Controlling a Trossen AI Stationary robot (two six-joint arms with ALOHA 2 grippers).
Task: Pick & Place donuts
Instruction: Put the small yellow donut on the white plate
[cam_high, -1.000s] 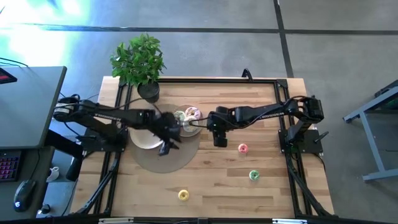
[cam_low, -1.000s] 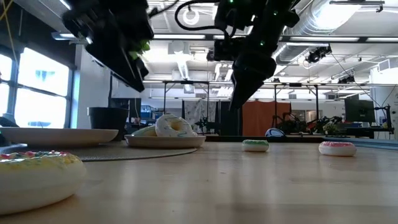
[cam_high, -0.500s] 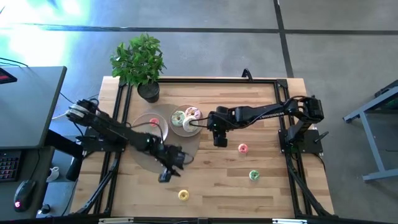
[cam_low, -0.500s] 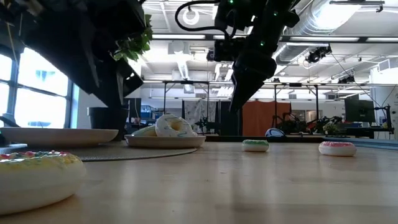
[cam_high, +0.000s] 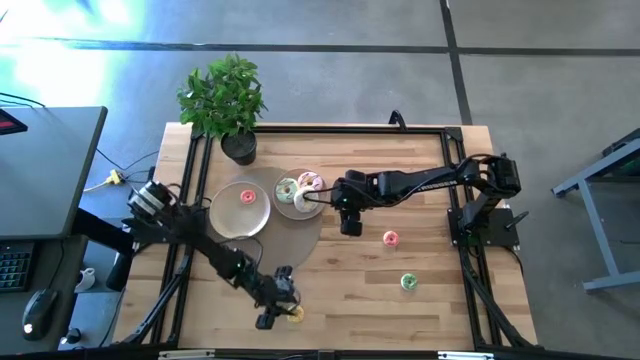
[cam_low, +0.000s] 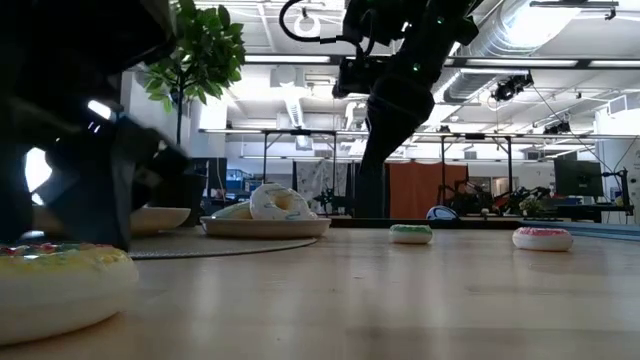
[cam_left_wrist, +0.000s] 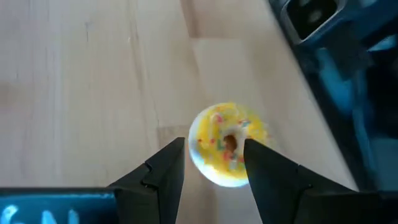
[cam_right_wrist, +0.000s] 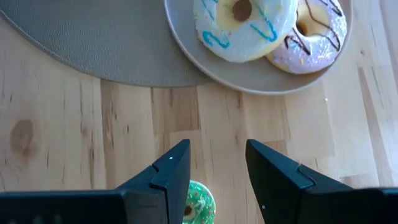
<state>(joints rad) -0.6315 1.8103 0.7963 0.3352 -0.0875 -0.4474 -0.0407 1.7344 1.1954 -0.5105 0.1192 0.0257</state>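
Yellow mini donut sits between the left gripper's spread fingers, seemingly untouched; right gripper, also spread, hovers beside the donut plate.

Wood table w/ grey mat, potted plant, 5 mini donuts.

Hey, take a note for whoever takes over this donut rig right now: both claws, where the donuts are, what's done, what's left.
Left claw: open, straddling the yellow mini donut near the table's front edge, not yet closed.
Right claw: open, empty, beside the small plate.
Done: iced donuts on the small plate; plated pink mini donut on the large plate.
Left: the yellow one, loose pink mini donut, loose green mini donut, and a second green mini donut under the right claw.
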